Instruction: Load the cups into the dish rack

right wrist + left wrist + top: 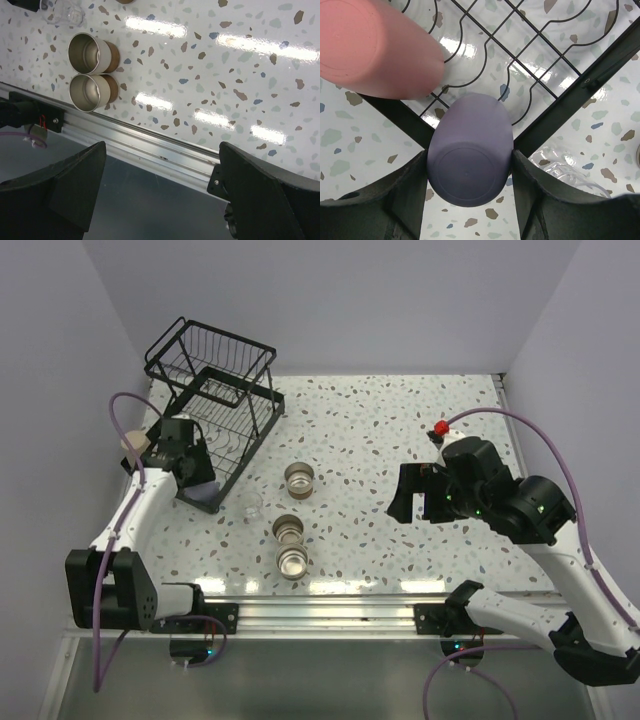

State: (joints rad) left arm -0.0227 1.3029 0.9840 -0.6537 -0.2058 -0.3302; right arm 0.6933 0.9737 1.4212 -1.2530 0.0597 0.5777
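Left gripper (196, 479) is pinching the lavender cup (470, 152) just inside the black corner bar of the dish rack (230, 334), at ten o'clock on the desk (400, 430). If it lets go here, I reckon the cup stays in the rack, upside down. The red-pink cup (375, 47) lies just beside it at eleven o'clock and the clear glass (565, 175) at four o'clock, so either could get knocked on a sideways nudge, while the right gripper (420, 496) hangs spread and empty at three o'clock.
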